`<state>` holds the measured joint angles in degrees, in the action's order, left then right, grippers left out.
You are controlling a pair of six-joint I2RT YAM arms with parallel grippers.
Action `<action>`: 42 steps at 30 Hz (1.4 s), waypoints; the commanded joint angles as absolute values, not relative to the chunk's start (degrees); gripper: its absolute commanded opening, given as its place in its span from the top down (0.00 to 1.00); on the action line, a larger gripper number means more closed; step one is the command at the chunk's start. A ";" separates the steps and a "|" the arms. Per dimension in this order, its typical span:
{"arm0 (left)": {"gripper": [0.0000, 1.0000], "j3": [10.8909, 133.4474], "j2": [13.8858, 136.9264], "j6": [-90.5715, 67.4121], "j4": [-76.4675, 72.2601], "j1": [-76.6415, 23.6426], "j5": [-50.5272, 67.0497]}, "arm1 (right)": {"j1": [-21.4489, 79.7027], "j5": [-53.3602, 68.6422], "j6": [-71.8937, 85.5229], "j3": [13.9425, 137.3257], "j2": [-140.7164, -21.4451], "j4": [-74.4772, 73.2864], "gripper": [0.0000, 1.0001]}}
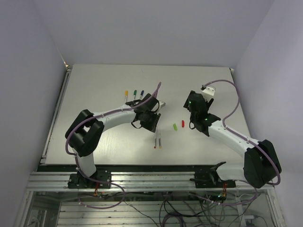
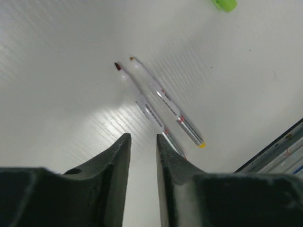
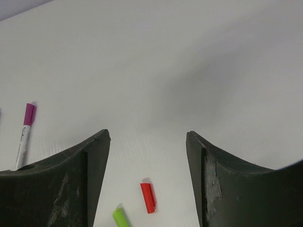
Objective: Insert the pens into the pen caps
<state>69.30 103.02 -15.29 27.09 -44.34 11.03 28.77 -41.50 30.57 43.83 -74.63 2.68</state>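
Note:
Two uncapped pens lie side by side, one red-tipped (image 2: 144,104) and one orange-tipped (image 2: 165,101); from above they show as one pair of pens (image 1: 158,140). My left gripper (image 2: 143,137) (image 1: 150,126) hovers just behind their writing tips. It is open by a narrow gap with nothing in it, and its right finger hides the end of the red-tipped pen. A red cap (image 3: 147,197) (image 1: 182,125) and a light green cap (image 3: 121,218) (image 1: 174,126) (image 2: 225,4) lie loose between the arms. My right gripper (image 3: 147,135) (image 1: 195,102) stands wide open and empty above them.
At the back stand three capped pens: yellow (image 1: 126,93), green (image 1: 135,92) and blue (image 1: 141,92). A purple-capped pen (image 3: 23,135) lies to the left of the right gripper. The table's near edge (image 2: 279,151) runs close in front of the uncapped pens.

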 commanded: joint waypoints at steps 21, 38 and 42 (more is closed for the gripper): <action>0.54 72.84 107.74 -16.84 30.29 -52.80 0.94 | 26.72 -39.90 33.18 39.20 -69.15 4.50 0.36; 0.56 72.57 112.92 -17.05 33.26 -54.25 -6.41 | 25.85 -37.54 34.07 38.67 -69.12 4.99 0.37; 0.57 72.58 114.60 -16.76 36.67 -54.27 -9.00 | 25.64 -37.18 34.42 38.67 -69.43 4.93 0.37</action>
<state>73.17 110.59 -16.95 31.29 -54.00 -3.95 26.17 -37.30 33.30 39.09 -69.52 3.62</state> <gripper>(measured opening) 0.434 0.627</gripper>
